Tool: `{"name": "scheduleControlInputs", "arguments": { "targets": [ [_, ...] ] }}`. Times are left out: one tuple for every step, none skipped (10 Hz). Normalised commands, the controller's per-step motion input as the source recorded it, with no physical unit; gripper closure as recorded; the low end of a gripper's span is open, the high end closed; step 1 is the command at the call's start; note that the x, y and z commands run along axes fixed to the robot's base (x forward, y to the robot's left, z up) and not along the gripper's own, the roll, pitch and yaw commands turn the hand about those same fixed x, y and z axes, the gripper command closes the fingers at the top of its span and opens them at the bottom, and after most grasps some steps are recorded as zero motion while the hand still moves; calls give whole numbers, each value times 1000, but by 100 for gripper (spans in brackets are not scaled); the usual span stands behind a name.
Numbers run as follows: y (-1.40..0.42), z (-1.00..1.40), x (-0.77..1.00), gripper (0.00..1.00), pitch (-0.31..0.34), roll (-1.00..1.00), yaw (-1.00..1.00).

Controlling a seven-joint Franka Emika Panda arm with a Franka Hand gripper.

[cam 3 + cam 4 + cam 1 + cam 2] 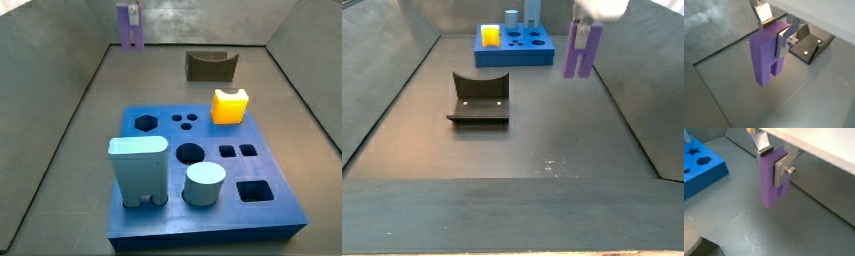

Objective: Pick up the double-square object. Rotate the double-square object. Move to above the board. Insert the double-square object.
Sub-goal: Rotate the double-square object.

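Nearest your wrist cameras hangs one double-square object [765, 56], a slim light-purple plastic slab with a slot cut up from its lower end. You see it upright and clear of the grey floor in both wrist views, and it is the only purple piece in any picture. Your gripper [773, 30] has its two flat silver fingers [784, 167] closed on the slab's upper end, one plate pressed to each broad face, so the jaws are clamping the piece.

In a side view, you find the gripper [584, 28] and its slab [580, 50] near the right-hand wall, well apart from the board [516, 51], which lies at the far end. The facing side view puts the slab [131, 27] by the far wall, off towards the left corner.

You have one board [201, 170], a large flat royal-blue square slab with cut-out holes. Count three pieces standing on it: one yellow notched block [230, 106] at its far right corner, one pale blue upright block [138, 171] at its near left, and one pale blue cylinder [205, 184] just beside that. Open holes you can count in its top face: one hexagon, three small circles, one larger circle, two small squares side by side, one bigger square.

One fixture [478, 99], the dark L-shaped bracket, stands on the floor between the board and the near edge.
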Motion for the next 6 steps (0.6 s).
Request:
{"name": "scheduleControlInputs", "arguments": {
  "targets": [
    [5, -1000, 29, 100, -50, 20, 8],
    [6, -1000, 29, 100, -50, 23, 7],
    [8, -1000, 30, 100, -52, 25, 7],
    [9, -907, 27, 100, -53, 28, 6],
    [9, -821, 26, 100, -53, 29, 5],
    [10, -649, 24, 100, -50, 31, 3]
  ]
}}
